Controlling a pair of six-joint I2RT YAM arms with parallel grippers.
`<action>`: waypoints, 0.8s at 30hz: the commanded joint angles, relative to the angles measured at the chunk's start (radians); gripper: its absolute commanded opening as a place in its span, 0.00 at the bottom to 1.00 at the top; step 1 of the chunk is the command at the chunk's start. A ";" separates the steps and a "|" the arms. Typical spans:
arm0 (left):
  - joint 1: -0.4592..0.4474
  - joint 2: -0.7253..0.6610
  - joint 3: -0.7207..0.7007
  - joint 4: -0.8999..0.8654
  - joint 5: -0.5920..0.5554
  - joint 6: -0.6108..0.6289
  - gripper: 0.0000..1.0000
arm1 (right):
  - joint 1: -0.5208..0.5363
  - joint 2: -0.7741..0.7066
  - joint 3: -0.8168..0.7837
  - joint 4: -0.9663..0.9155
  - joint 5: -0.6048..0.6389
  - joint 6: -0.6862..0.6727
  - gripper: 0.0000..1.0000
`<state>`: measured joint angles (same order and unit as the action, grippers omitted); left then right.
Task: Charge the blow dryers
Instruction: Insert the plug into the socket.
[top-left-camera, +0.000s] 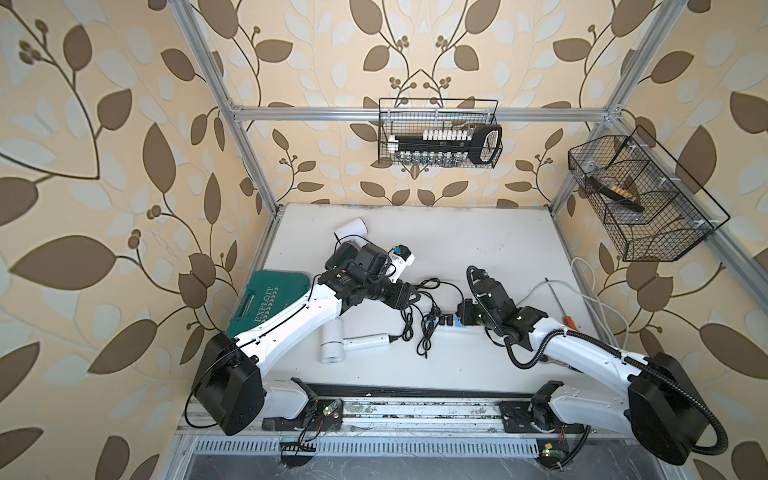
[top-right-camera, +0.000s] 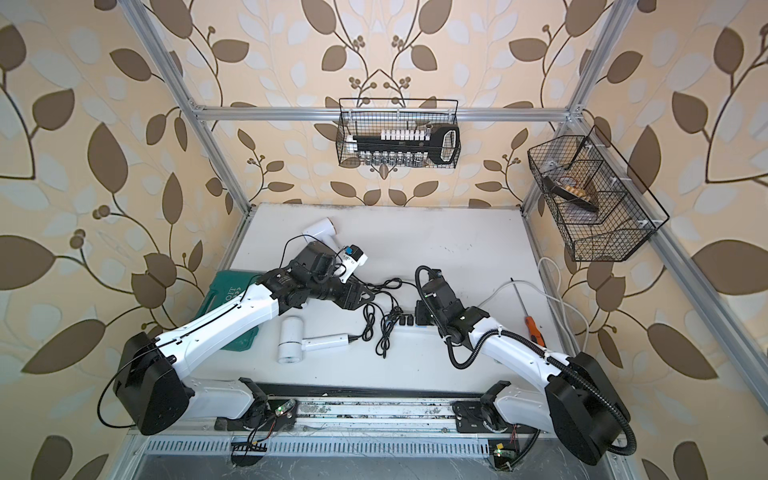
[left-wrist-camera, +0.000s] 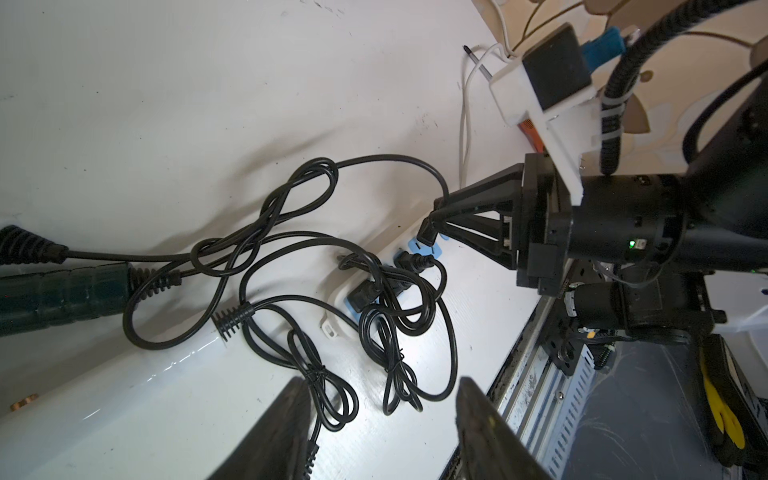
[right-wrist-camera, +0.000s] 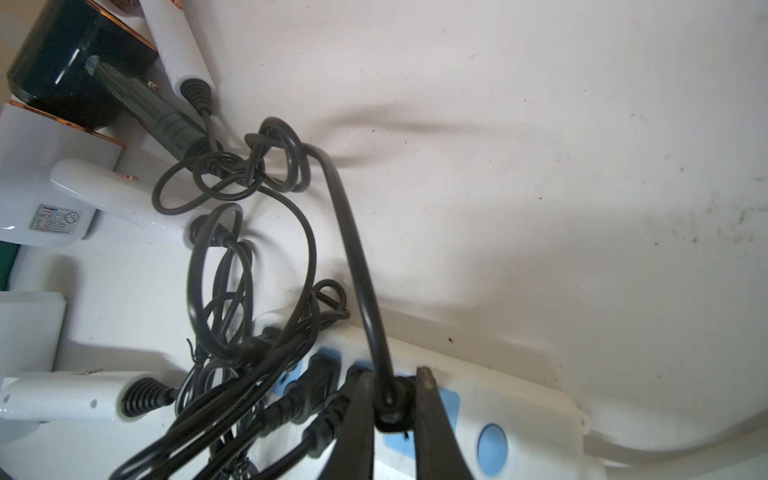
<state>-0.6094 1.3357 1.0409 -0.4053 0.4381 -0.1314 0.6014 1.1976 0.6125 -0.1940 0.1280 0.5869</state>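
- Right pincer (right-wrist-camera: 395, 374), clenched on a small black moulded plug (right-wrist-camera: 390, 411), holds it over a blue socket of the white plastic power strip (right-wrist-camera: 519, 399).
- Left pincer (left-wrist-camera: 382, 382) hangs released above tangled black cords (left-wrist-camera: 313, 372).
- White T-shaped blow dryer (top-left-camera: 332, 345) and dark green blow dryer (right-wrist-camera: 75, 70) lie at the cords' far ends, well apart from the right pincer.
- Next, likely: press straight down, let go.

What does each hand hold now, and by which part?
The right hand pinches a thin black cord by its plug, over the white power strip with blue sockets. The left hand, open, holds nothing.
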 joint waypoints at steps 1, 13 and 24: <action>-0.007 -0.033 -0.004 0.034 0.008 0.000 0.58 | 0.016 -0.018 -0.010 -0.013 0.066 0.037 0.00; -0.006 -0.042 -0.021 0.032 0.002 0.004 0.58 | 0.027 0.006 -0.028 -0.009 0.097 0.073 0.00; -0.007 -0.038 -0.025 0.034 0.002 0.006 0.58 | 0.048 0.033 -0.049 0.021 0.088 0.099 0.00</action>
<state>-0.6094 1.3323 1.0245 -0.3916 0.4377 -0.1314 0.6415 1.2129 0.5838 -0.1768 0.2100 0.6693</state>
